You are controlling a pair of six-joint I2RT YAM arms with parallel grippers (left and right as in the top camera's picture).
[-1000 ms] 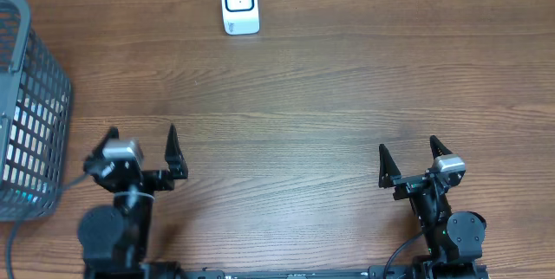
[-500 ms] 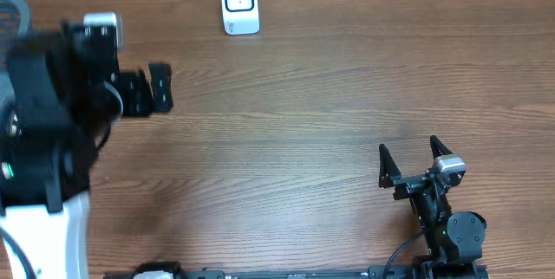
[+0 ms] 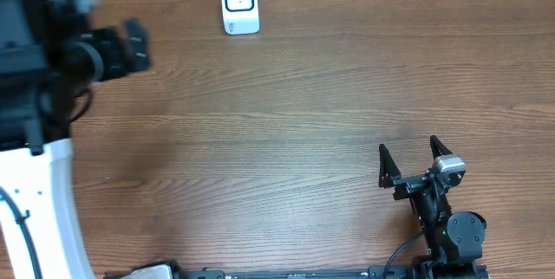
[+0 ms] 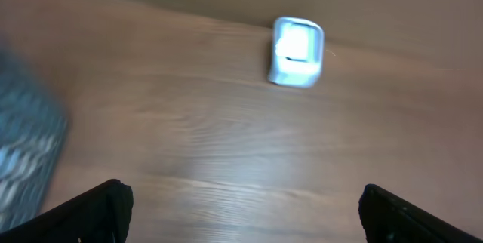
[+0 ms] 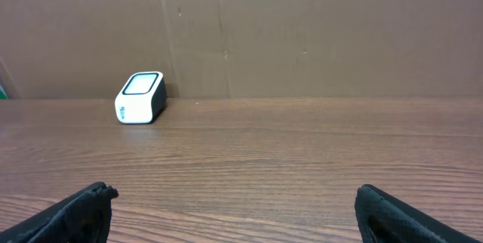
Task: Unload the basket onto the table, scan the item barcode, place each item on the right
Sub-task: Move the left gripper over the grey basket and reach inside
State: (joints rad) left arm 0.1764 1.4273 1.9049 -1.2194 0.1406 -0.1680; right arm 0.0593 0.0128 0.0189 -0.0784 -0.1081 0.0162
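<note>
— Both tools wide, empty: right tool (image 3: 414, 165) low at the near table (image 3: 286, 140) edge, my left tool (image 4: 241, 198) high over the far left.
— Item?
— Not visible. Blurred grey mesh (image 4: 19, 160) under my left side, likely a basket; I'd guess it's in there.
— Plan?
— Drop in straight, grip clear of the barcode, then face the code to the scanner (image 3: 239, 3) at the back edge.

The white scanner (image 3: 240, 4) stood at the far edge of the desk (image 3: 303, 97). The left pincer (image 3: 132, 47) hung blurred at upper left. The right pincer (image 3: 414, 159) sat near the front edge, jaws spread, empty.
</note>
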